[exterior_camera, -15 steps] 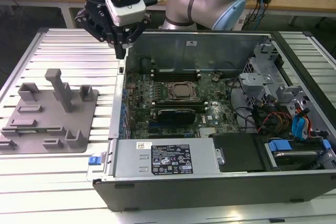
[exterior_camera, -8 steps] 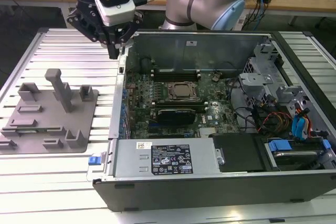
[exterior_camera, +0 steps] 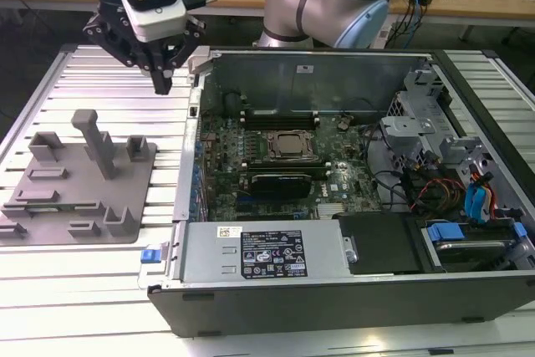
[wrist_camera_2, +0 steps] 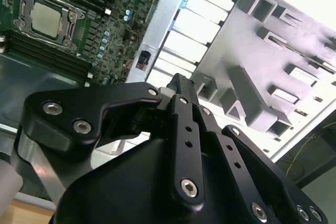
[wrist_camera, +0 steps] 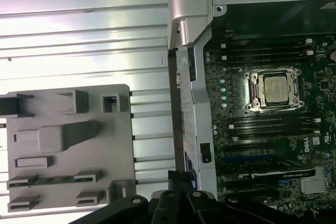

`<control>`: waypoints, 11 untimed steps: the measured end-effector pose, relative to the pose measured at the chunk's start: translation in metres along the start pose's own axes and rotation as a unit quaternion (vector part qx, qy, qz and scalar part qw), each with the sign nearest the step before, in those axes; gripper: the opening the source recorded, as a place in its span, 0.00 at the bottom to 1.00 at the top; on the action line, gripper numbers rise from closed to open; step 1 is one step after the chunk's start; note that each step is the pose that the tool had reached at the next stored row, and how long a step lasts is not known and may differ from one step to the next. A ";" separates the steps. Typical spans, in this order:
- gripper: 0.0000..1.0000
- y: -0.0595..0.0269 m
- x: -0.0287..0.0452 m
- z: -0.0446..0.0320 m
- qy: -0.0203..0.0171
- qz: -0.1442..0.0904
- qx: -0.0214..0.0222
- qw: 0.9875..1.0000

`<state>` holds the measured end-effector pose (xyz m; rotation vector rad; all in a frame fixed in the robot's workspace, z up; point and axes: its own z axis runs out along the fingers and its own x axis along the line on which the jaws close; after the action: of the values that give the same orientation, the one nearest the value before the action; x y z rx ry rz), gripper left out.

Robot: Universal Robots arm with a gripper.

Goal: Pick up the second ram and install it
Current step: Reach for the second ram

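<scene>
Surface: the ribbed metal surface [exterior_camera: 100, 73] carries everything within the arm's reach.
Case: the computer case [exterior_camera: 251, 257] lies open at the exterior view's right, so its motherboard [exterior_camera: 251, 135] faces up.
Tray: the grey holder tray [exterior_camera: 134, 206], at the exterior view's left, keeps parts in fixed slots.
End effector: the end effector [exterior_camera: 162, 83] hangs high between tray and case, closed and holding nothing.
Ram: in the first wrist view, the second ram [wrist_camera: 50, 180] stands on edge in a tray slot toward the near edge, not yet taken.
</scene>
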<state>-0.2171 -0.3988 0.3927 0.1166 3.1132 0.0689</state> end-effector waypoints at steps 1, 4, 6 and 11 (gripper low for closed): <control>0.08 -0.0003 0.0035 0.0000 0.000 0.000 0.000 1.000; 0.08 -0.0009 0.0119 -0.0002 0.000 0.000 0.000 1.000; 0.08 -0.0013 0.0169 -0.0003 0.000 0.000 0.000 1.000; 0.08 -0.0026 0.0340 -0.0006 0.000 0.000 0.000 1.000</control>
<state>-0.2513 -0.3989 0.3923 0.1165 3.1132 0.0688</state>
